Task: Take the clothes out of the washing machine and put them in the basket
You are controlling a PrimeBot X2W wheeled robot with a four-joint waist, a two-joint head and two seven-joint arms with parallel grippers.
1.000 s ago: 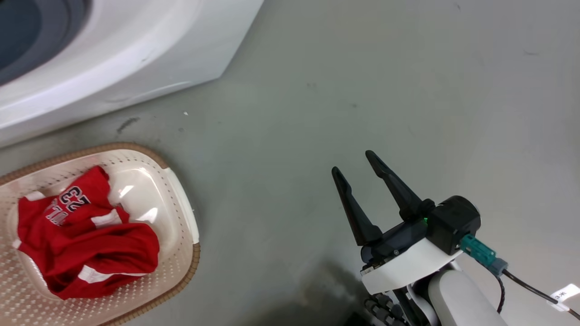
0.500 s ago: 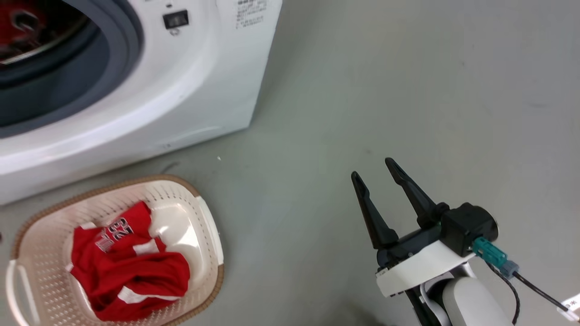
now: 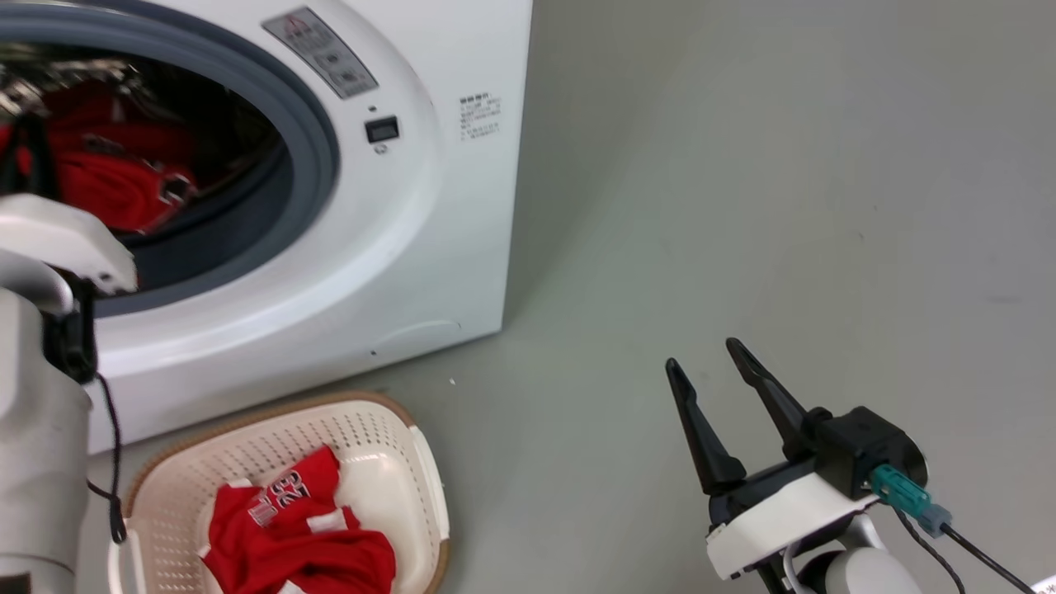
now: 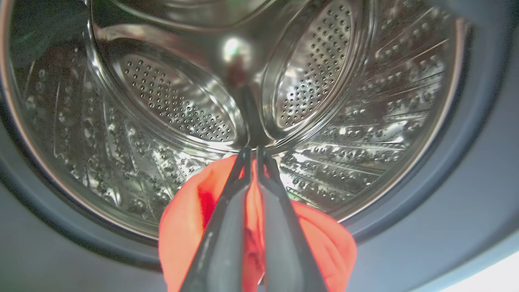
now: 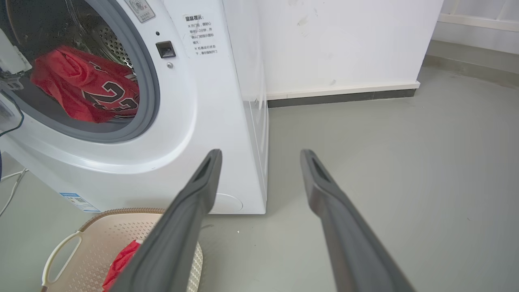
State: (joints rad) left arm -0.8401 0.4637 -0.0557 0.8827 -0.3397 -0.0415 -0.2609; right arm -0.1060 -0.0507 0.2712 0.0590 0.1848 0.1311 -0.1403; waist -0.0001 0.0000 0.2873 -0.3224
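Observation:
The white washing machine (image 3: 396,214) stands open at the upper left. Inside its steel drum (image 4: 174,101), my left gripper (image 4: 252,152) is shut on a red garment (image 4: 190,219) that bunches around both fingers. From the right wrist view, a red jersey (image 5: 87,91) with numerals hangs low in the drum mouth. My left wrist (image 3: 58,239) sits at the grey door ring. The cream basket (image 3: 371,437) lies on the floor before the machine and holds a red jersey (image 3: 289,536) marked 23. My right gripper (image 3: 701,353) hovers open over bare floor, well to the right of the basket.
Grey floor (image 3: 742,206) spreads to the right of the machine. A white wall with a dark baseboard (image 5: 344,97) runs behind. A pale cable (image 5: 12,178) lies on the floor at the machine's left side.
The head camera has tilted up, so the machine's open drum and my left arm at it have come into view and the basket sits lower. The right gripper stays open.

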